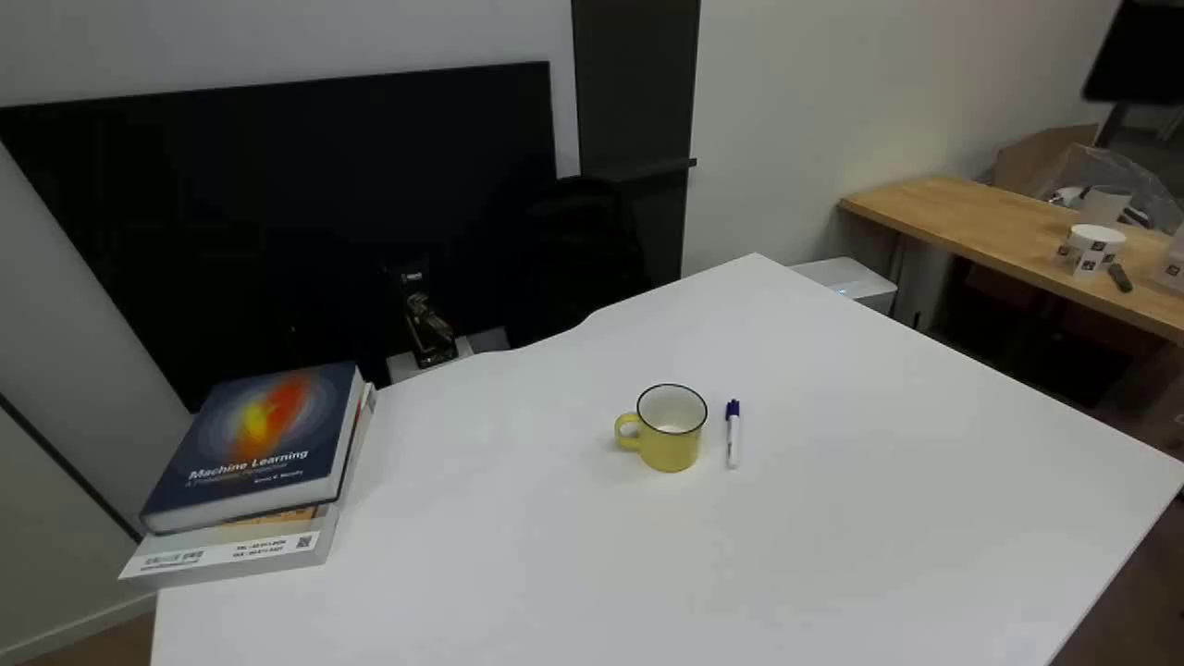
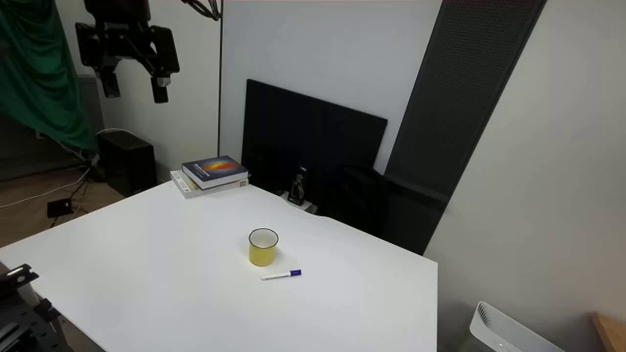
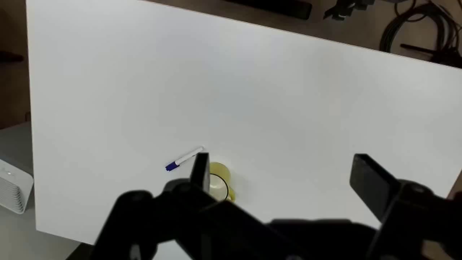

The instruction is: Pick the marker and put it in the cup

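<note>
The marker, thin and white with a dark blue cap, lies flat on the white table in both exterior views (image 1: 733,442) (image 2: 278,276). The cup, a squat yellow mug with a dark rim and pale inside, stands upright beside it, a small gap apart (image 1: 670,451) (image 2: 262,255). Its handle points away from the marker. My gripper (image 2: 135,93) is high above the table in an exterior view, with its fingers apart and nothing between them. In the wrist view my open gripper (image 3: 281,159) looks down; its left finger partly hides the cup (image 3: 221,171). The marker (image 3: 184,159) lies left of that finger.
Two stacked books (image 1: 264,444) sit at a table corner, also in an exterior view (image 2: 215,171). A large black screen (image 1: 305,222) stands behind the table (image 1: 518,555). A white box-shaped device (image 2: 513,330) stands beyond the table's edge. A wooden desk (image 1: 980,222) is farther off.
</note>
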Controlling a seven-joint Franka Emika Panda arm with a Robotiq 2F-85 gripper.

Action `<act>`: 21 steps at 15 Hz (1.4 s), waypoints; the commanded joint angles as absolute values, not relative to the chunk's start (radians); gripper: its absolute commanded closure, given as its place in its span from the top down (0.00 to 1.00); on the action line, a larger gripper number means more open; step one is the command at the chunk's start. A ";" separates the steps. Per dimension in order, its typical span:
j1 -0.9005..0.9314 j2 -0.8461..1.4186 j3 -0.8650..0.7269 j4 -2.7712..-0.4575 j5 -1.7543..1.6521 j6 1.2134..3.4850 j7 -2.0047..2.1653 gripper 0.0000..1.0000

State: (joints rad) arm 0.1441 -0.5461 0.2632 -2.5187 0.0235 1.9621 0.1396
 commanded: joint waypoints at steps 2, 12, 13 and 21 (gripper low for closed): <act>0.161 -0.542 0.248 -2.517 0.015 1.960 0.147 1.00; 0.161 -0.542 0.248 -2.517 0.015 1.960 0.147 1.00; 0.161 -0.542 0.248 -2.517 0.015 1.960 0.147 1.00; 0.126 -0.559 0.206 -2.549 0.022 1.959 0.168 1.00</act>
